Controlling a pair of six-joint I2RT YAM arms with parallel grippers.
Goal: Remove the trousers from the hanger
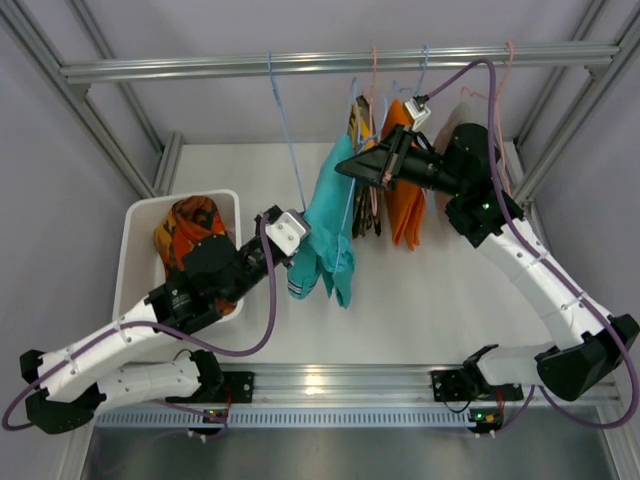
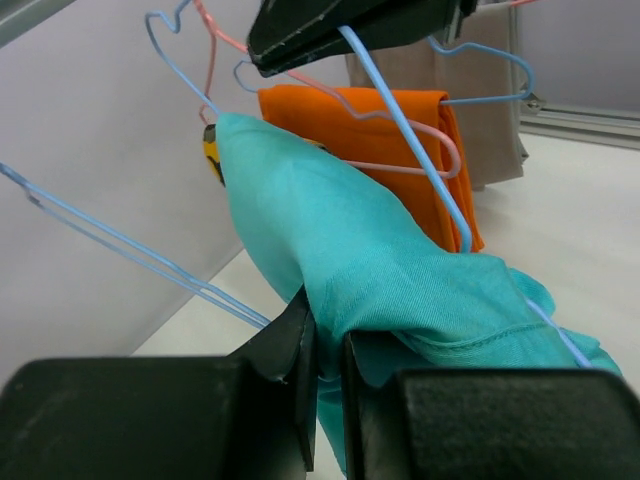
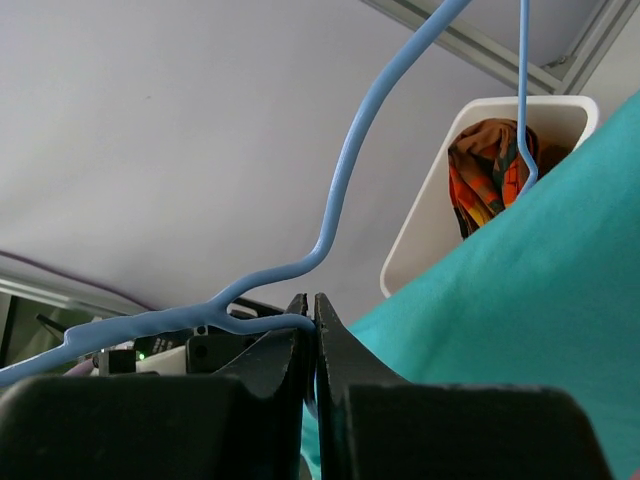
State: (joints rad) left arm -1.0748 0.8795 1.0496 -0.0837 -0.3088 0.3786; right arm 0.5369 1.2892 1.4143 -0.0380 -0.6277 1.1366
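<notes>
The teal trousers hang over a blue wire hanger in the middle of the top view. My left gripper is shut on their lower left edge; in the left wrist view the cloth is pinched between the jaws of that gripper. My right gripper is shut on the blue hanger's wire, just above the teal cloth, as the right wrist view of it shows. The patterned orange trousers lie in the white bin.
An empty blue hanger hangs from the top rail to the left. An orange garment on a blue hanger, a dark patterned garment and a beige cloth hang just behind the teal trousers. Frame posts stand at both sides.
</notes>
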